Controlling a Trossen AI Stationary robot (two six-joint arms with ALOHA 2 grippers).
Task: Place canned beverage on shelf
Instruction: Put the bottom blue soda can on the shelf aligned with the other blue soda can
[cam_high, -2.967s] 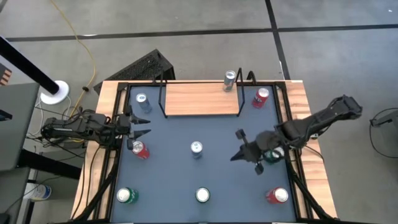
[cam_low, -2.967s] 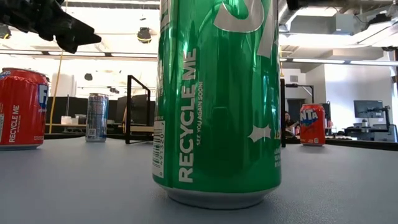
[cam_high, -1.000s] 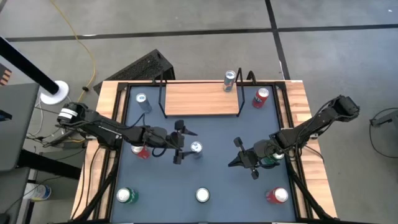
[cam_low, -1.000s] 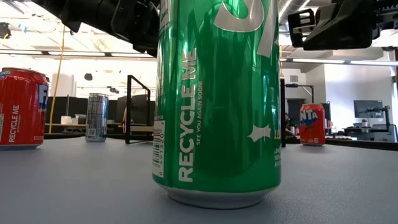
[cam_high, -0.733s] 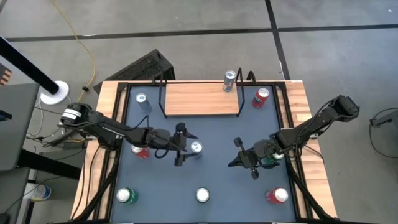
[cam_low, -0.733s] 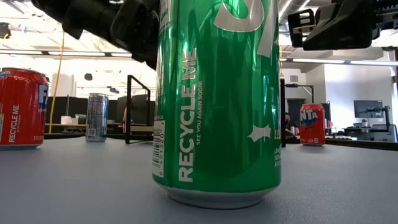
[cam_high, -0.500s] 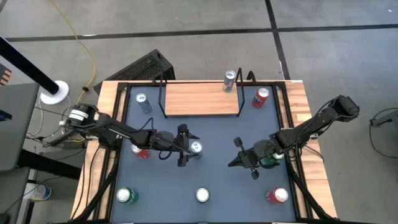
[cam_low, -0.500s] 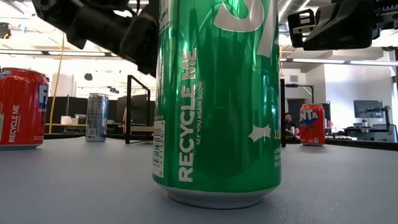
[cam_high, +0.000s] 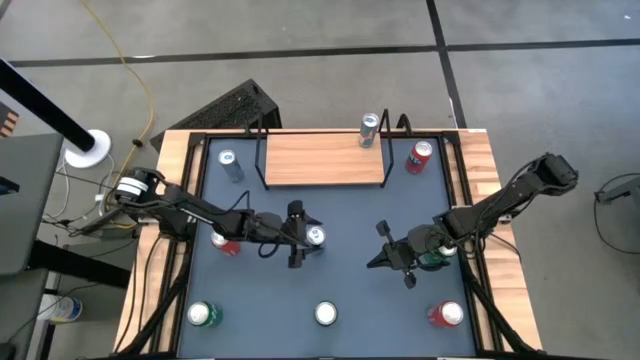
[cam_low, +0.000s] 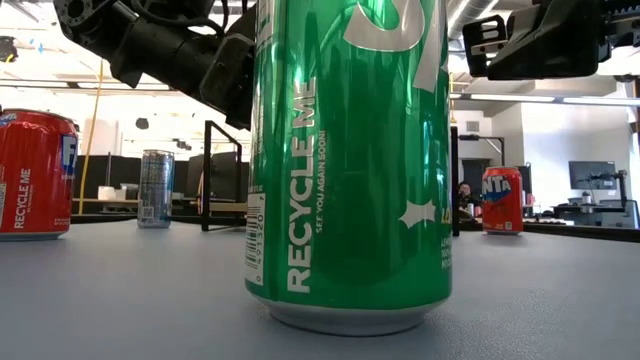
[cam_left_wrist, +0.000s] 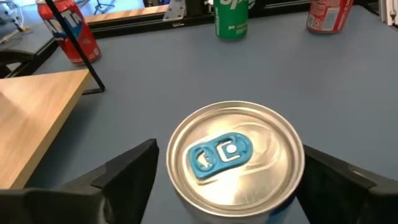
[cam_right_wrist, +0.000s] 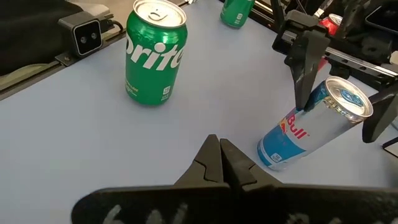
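Note:
A blue-and-silver slim can (cam_high: 317, 237) stands upright at the middle of the dark tabletop; it also shows in the left wrist view (cam_left_wrist: 236, 155) and the right wrist view (cam_right_wrist: 311, 127). My left gripper (cam_high: 306, 238) is open, with one finger on each side of the can's top (cam_left_wrist: 230, 168). My right gripper (cam_high: 375, 260) is shut and empty to the can's right (cam_right_wrist: 219, 146). The light-wood shelf (cam_high: 325, 160) lies at the far edge, with a silver can (cam_high: 370, 128) at its far right corner.
Other cans stand around: red (cam_high: 222, 242) under my left arm, silver (cam_high: 228, 160) far left, red (cam_high: 420, 155) far right, green (cam_high: 204, 315), green (cam_high: 326, 314) and red (cam_high: 446, 314) along the near edge, and green (cam_high: 437, 255) under my right arm.
My left gripper has moved toward the table's right and down onto the middle can, so that its open fingers now stand on both sides of the can's top. The can has stayed where it was.

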